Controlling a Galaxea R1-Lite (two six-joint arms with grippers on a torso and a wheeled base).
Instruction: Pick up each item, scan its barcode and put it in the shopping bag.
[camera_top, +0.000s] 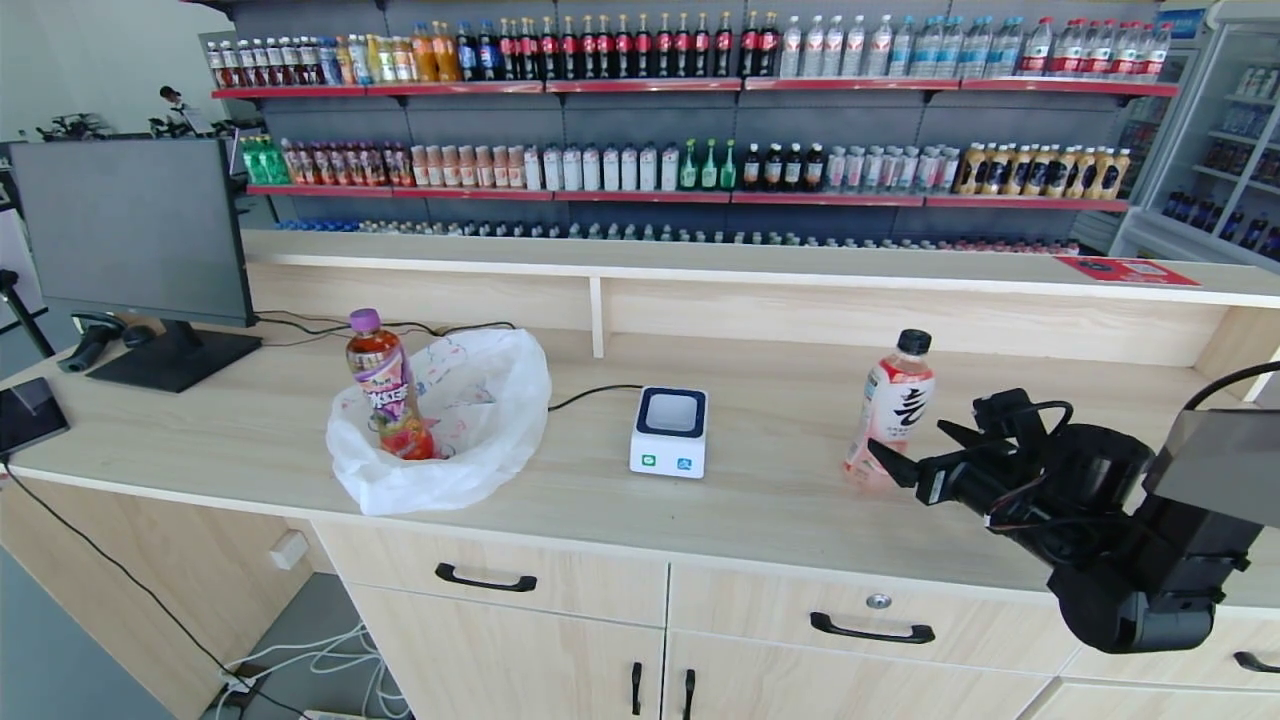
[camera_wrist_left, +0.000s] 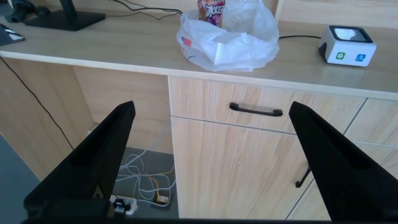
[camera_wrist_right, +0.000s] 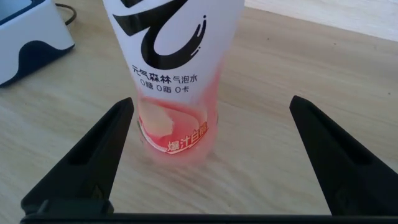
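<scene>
A pink-and-white drink bottle (camera_top: 893, 405) with a black cap stands upright on the right part of the wooden counter (camera_top: 760, 500). My right gripper (camera_top: 915, 445) is open just in front of it; in the right wrist view the bottle (camera_wrist_right: 177, 74) stands a little beyond the open gripper (camera_wrist_right: 211, 165), untouched. A white shopping bag (camera_top: 470, 420) lies open on the counter's left part with a purple-capped red drink bottle (camera_top: 385, 385) upright inside. Between bag and pink bottle sits the white scanner (camera_top: 669, 431). My left gripper (camera_wrist_left: 211, 168) hangs open and empty below counter height, facing the drawers.
A monitor (camera_top: 130, 230) on its stand and a handheld scanner (camera_top: 90, 345) occupy the counter's far left, with cables running behind the bag. A raised ledge (camera_top: 760, 270) borders the back of the counter. Drawer handles (camera_wrist_left: 255, 111) face the left gripper.
</scene>
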